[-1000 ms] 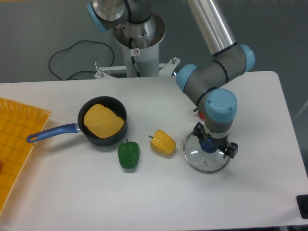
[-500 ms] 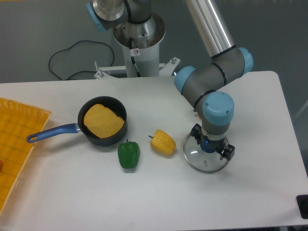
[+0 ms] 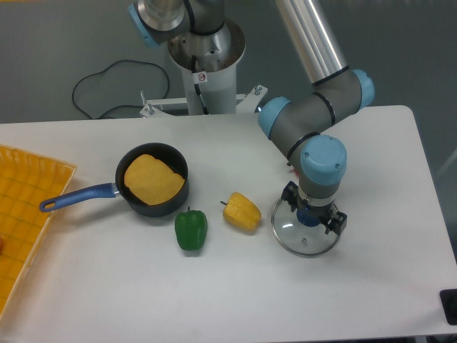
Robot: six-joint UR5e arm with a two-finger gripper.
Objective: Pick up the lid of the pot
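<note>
My gripper [image 3: 313, 213] points down over the pot lid, its two fingers apart, one on each side of the blue knob [image 3: 308, 218]. The knob shows between them, with some space visible toward the right finger. The round glass lid [image 3: 304, 241] with its thin metal rim lies flat on the table, right of centre. The gripper body and fingers hide part of the lid's back and right side.
A yellow pepper [image 3: 242, 212] lies close to the lid's left, a green pepper [image 3: 191, 230] beyond it. A black pan [image 3: 151, 209] with blue handle [image 3: 77, 198] holds something yellow. Red object [image 3: 298, 171] behind the gripper; orange crate [image 3: 32, 214] far left.
The gripper has shifted slightly left over the lid, bringing its fingers to either side of the knob. The lid has not moved.
</note>
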